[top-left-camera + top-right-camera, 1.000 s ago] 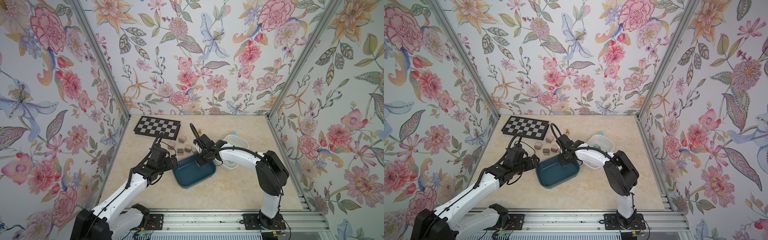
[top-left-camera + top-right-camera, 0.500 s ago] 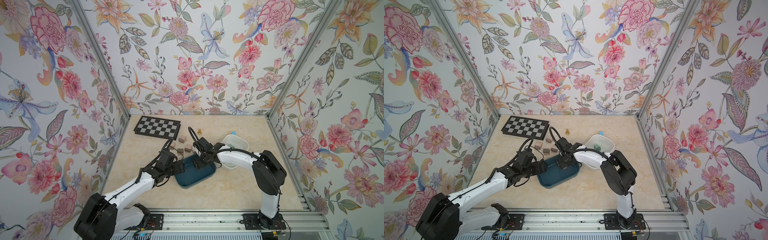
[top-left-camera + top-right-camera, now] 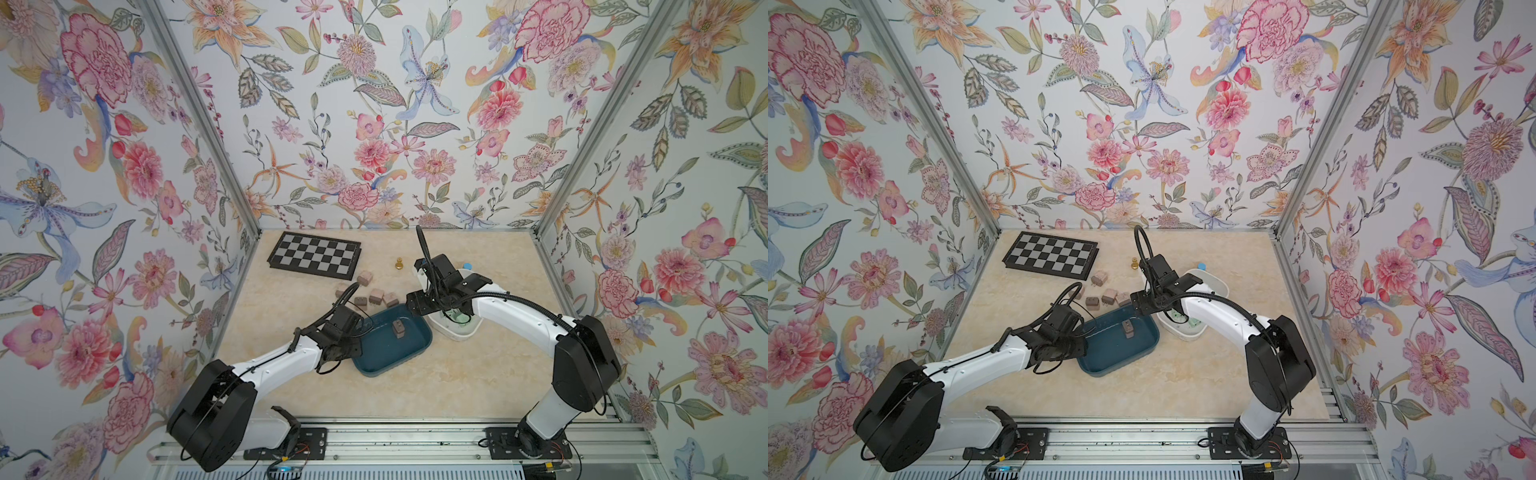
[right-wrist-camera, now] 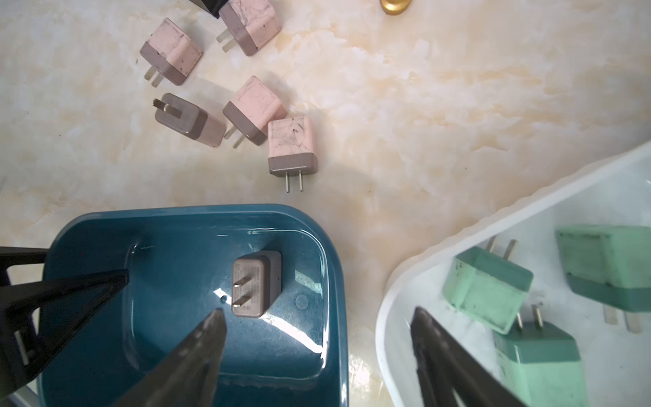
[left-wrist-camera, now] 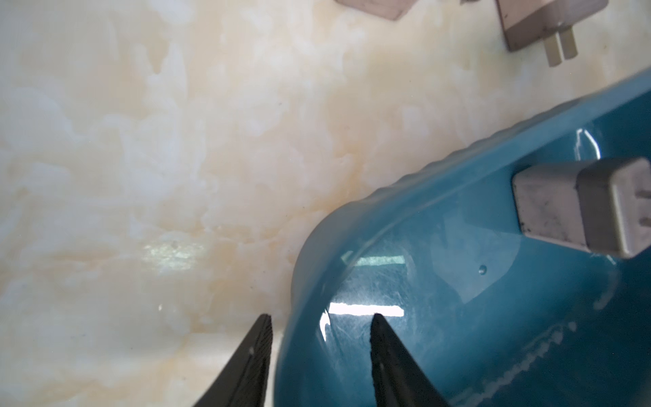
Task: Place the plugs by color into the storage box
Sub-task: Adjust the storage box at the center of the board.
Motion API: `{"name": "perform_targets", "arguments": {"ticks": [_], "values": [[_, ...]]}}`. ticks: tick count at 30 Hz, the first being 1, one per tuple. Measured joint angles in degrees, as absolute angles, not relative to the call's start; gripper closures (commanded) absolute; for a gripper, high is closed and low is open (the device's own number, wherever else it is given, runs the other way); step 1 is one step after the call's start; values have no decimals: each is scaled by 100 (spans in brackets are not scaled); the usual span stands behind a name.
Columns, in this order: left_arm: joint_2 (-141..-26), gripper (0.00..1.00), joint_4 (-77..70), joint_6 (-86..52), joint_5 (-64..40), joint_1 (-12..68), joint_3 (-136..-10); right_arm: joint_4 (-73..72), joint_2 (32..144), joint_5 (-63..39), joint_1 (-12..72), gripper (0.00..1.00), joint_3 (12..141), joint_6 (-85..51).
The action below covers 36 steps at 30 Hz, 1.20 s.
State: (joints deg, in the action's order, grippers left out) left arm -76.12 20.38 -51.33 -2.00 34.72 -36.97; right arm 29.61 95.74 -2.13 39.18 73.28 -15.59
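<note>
Pink plugs (image 4: 278,148) lie beyond the teal bin's (image 4: 317,352) far rim, nearer the right pincer (image 4: 317,317).
Right pincer gapes empty; left pincer (image 5: 320,352) straddles the bin rim, fingers apart.

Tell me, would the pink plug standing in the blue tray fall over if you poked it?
Probably not easily: the small pink cube-shaped plug rests on a flat face with its prongs up in the glossy teal plastic tray. That shiny floor looks slick, so it might slide instead.
</note>
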Motion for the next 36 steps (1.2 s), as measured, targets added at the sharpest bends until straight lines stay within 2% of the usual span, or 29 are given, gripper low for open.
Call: {"name": "perform_targets", "arguments": {"ticks": [2,5,7,14,22,29,36], "values": [[-7614,72,2226,-5070,-32,3479,-3857,2969,9579,-263,3918,16,7330,-1533],[-7614,91,2425,-4934,183,3446,-4049,2978,9655,-355,3918,16,7415,-1487],[-7614,96,2488,-4810,213,3332,-4106,2974,9808,-419,3918,16,7564,-1446],[-7592,96,2808,-4204,217,2425,-4119,2974,10562,-733,3795,15,8361,-1319],[-7459,98,3192,-3618,449,1949,-4296,2971,11153,-996,3747,14,9002,-1212],[-7459,97,3079,-3304,126,2099,-4274,3017,11686,-1013,3747,14,9074,-1109],[-7837,94,2727,-3376,-167,3002,-4276,3063,11966,-1009,3586,13,9164,-1070]]}}
